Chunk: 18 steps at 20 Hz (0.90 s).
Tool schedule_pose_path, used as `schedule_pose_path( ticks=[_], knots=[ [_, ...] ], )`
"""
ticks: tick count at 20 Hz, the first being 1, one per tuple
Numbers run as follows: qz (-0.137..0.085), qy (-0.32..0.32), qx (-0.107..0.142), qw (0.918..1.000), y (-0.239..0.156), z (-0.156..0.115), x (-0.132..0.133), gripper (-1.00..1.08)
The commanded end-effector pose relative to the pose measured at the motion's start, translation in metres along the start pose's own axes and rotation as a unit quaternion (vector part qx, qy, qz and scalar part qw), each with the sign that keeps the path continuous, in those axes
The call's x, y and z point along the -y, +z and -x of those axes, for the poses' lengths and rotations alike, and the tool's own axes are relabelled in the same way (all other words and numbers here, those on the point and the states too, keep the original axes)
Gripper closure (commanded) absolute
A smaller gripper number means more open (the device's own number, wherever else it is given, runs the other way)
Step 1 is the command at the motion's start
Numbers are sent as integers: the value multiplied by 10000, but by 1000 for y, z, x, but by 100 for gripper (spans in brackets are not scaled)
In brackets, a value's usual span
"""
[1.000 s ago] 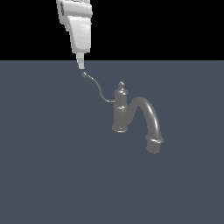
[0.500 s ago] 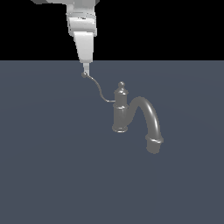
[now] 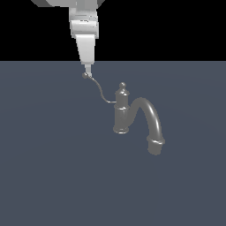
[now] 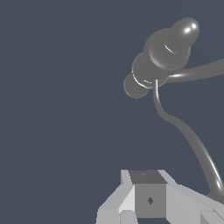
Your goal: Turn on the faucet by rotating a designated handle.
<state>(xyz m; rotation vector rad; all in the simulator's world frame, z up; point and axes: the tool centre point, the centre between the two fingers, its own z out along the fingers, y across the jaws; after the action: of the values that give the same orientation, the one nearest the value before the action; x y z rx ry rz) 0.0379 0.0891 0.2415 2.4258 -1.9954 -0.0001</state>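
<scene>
- Faucet stands upright on the dark grey-blue tabletop, a bit toward the exterior view's right of centre.
- Ringed column body, small knob on top; thick arched spout curves off toward the exterior view's right and down, ending in a collared mouth just above the tabletop.
- Handle is a thin S-curved wire lever, joined to the column partway up, running up and toward the exterior view's left to a small ball tip.
- Hand comes straight down from above, white and grey, fingers pointing down; its tip sits right at the ball tip, touching or just above it, can't tell which.
- Exterior view shows the fingers as one narrow point, looks pressed together, nothing visibly clamped between them; can't tell for sure.
- Wrist view: looking down on the faucet from above, knob and column rings stacked, handle sweeping from the column toward the hand.
- Wrist view: the hand body shows at the frame edge, the handle's end just beside it; the ball tip itself isn't clearly seen here.
- Spout shows in the wrist view only as a grey bar leaving the column to the frame edge.
</scene>
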Motion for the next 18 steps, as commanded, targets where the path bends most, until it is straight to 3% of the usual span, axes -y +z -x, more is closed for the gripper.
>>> schedule_pose_path(
  ticks=[1,18],
  knots=[
    [-2,2,-1,10000,0,0,-5,108],
    [-2,2,-1,10000,0,-1,-54,108]
  ],
)
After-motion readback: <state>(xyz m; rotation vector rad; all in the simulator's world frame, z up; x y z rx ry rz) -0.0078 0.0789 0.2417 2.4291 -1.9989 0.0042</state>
